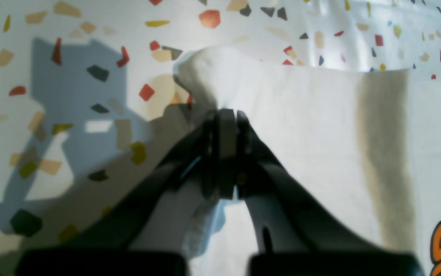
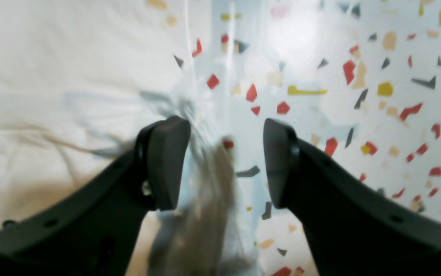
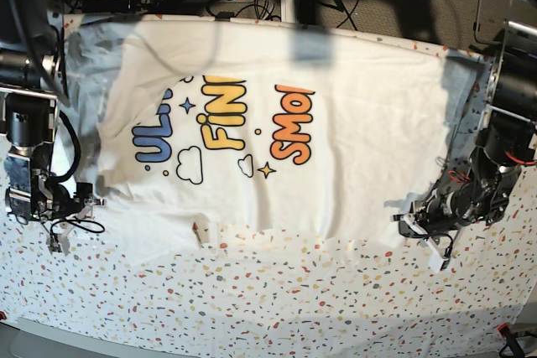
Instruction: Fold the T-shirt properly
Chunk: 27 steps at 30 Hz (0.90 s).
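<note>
Straddling the T-shirt's edge with the right claw, left claw closed at the other end

The T-shirt [image 3: 373, 140] lies spread on the speckled table [image 3: 294, 299], print side showing, with creases and some folds. Blue lettering [image 3: 154, 133], yellow lettering [image 3: 225, 115] and orange lettering [image 3: 292, 127] are visible on the T-shirt, plus stars and clouds.

Left claw [image 1: 226, 115]: at the T-shirt's near edge, on the base view's right. Fingertips together, right at the cloth. Cloth bunches up just beyond the tips; cannot tell whether any is pinched between them.

Right claw [image 2: 226, 130]: at the T-shirt's opposite end, on the base view's left. Fingers wide apart, gripping nothing. One finger is over the T-shirt, the other beyond its edge; the wrinkled edge runs between them. Cannot tell whether either finger touches the cloth.
</note>
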### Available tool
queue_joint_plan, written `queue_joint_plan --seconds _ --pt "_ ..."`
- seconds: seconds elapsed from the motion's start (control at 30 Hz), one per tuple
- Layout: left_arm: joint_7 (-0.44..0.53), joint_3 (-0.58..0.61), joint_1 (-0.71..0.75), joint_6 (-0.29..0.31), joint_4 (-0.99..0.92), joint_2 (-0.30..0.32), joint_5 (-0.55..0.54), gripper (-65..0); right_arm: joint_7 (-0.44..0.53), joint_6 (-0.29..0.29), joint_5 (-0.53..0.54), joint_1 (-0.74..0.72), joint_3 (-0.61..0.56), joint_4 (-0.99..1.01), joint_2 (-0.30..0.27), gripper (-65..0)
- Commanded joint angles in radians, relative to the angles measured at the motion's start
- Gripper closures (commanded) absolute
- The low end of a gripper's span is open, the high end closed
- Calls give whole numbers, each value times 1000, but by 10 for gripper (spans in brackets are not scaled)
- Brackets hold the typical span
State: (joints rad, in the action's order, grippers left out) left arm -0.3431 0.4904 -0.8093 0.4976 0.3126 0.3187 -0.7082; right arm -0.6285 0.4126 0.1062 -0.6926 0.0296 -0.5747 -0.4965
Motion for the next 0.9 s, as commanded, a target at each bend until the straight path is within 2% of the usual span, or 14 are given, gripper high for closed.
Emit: queue_joint_plan --seconds 0.0,0.2,0.3,0.4,0.57,0.6,0.73,0.87 --pt "21 -6 -39 5 11 11 -15 0 16 -3 -3 -32 4 2 -19 -332" --pt "21 -6 -39 5 11 11 -14 0 60 -3 -4 -32 4 88 -19 -331" --pt "23 -6 -39 5 11 11 -14 0 63 -2 -60 -32 4 95 -16 -311" --pt "23 -6 -39 5 11 11 -14 0 58 5 -114 -32 4 95 -16 -224" --pt "23 -6 -39 5 11 11 -14 0 44 95 -129 -32 4 95 -16 -20" --pt "23 -6 -39 5 11 11 -14 0 44 98 -129 -32 4 95 -16 0" --pt "23 -6 -39 5 11 11 -14 0 45 97 -125 -33 4 94 -16 0" --pt "23 -6 -40 5 11 11 -14 0 44 103 -71 -33 4 94 -16 0"
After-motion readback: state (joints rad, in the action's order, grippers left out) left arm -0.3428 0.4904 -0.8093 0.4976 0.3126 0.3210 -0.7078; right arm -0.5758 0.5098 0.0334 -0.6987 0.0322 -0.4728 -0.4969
